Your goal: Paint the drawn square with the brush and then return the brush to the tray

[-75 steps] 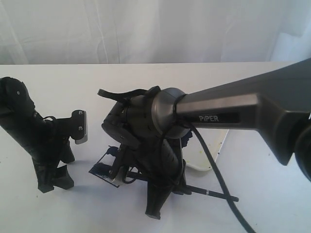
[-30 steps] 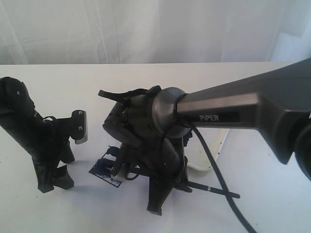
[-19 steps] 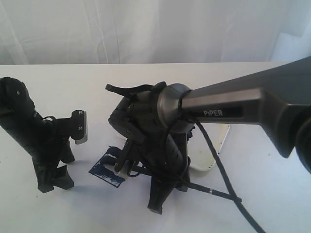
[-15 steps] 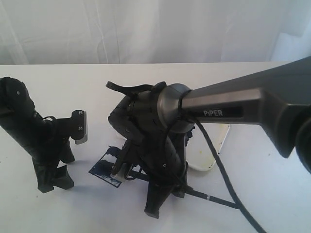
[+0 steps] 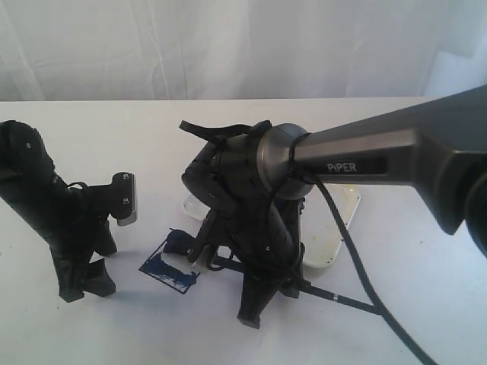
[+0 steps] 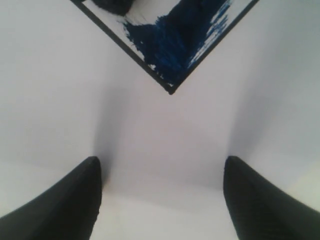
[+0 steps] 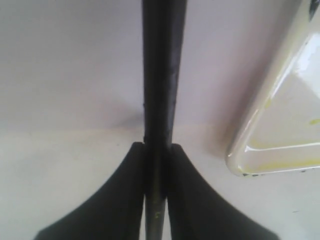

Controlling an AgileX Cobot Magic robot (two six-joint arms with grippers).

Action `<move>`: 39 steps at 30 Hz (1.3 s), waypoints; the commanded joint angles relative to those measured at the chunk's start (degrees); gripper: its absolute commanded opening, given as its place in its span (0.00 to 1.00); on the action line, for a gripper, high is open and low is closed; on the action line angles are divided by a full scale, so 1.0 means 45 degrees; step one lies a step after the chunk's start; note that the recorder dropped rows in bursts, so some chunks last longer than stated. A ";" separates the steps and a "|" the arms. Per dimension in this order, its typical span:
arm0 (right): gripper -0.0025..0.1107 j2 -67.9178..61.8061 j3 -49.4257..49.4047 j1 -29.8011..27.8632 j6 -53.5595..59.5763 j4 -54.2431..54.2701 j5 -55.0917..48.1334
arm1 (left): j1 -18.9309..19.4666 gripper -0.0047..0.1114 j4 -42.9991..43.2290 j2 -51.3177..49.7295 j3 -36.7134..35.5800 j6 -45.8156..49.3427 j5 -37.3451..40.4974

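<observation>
The drawn square [image 5: 169, 268] lies on the white paper, turned like a diamond and smeared dark blue; its near corner [image 6: 172, 60] shows in the left wrist view. My right gripper [image 5: 270, 298] points down just right of the square and is shut on the brush [image 7: 160, 75]. The brush's rear end with its silver band [image 5: 336, 298] sticks out to the right, low over the table. Its tip shows by the square's far corner. The tray [image 5: 335, 236] lies behind the right arm, its rounded corner [image 7: 260, 145] beside the brush. My left gripper [image 5: 86, 287] stands open left of the square, nothing between its fingers [image 6: 161, 162].
The right arm's long grey link [image 5: 380, 160] and a black cable [image 5: 358, 281] cross the right half of the scene. A white curtain [image 5: 228, 46] hangs behind the table. Bare white table surface [image 5: 426, 304] lies right of the tray.
My right arm has swung to the right, away from the square and toward the tray, carrying the brush. More of the painted square now shows. The left arm has not moved.
</observation>
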State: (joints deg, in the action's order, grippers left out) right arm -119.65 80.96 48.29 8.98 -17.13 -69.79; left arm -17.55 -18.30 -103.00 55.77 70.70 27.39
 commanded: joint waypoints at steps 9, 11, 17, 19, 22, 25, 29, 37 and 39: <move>0.02 0.0027 0.0033 0.0292 0.0777 0.0806 -0.0038 | -0.0074 0.65 0.0541 -0.0150 -0.0117 -0.0054 0.0274; 0.02 0.0027 0.0033 0.0292 0.0848 0.0766 -0.0038 | -0.0074 0.65 0.0541 -0.0150 -0.0117 -0.0054 0.0195; 0.02 -0.0021 0.0033 0.0026 0.0609 0.0456 -0.0038 | -0.0074 0.65 0.0566 -0.0150 -0.0117 -0.0054 0.0195; 0.02 -0.0113 0.0062 -0.0074 0.0609 0.0456 -0.0038 | -0.0074 0.65 0.0566 -0.0150 -0.0117 -0.0054 0.0195; 0.02 -0.0200 0.0062 -0.0074 0.0609 0.0400 -0.0038 | -0.0074 0.65 0.0566 -0.0150 -0.0117 -0.0054 0.0195; 0.02 -0.0234 0.0085 -0.0074 0.0436 -0.0035 -0.0038 | -0.0074 0.65 0.0566 -0.0150 -0.0117 -0.0054 0.0195; 0.02 -0.0234 0.0216 -0.0074 -0.0373 -0.0854 -0.0038 | -0.0074 0.65 0.0566 -0.0150 -0.0117 -0.0054 0.0195; 0.02 -0.0234 0.0269 -0.0074 0.0788 -0.0142 -0.0038 | -0.0074 0.65 0.0566 -0.0150 -0.0117 -0.0054 0.0195; 0.02 -0.0234 0.0269 -0.0020 0.1350 0.0547 -0.0038 | -0.0074 0.65 0.0566 -0.0150 -0.0117 -0.0054 0.0171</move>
State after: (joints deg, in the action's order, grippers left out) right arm -120.66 81.75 48.28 12.04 -17.30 -69.70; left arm -17.55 -17.73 -103.00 55.86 70.56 27.43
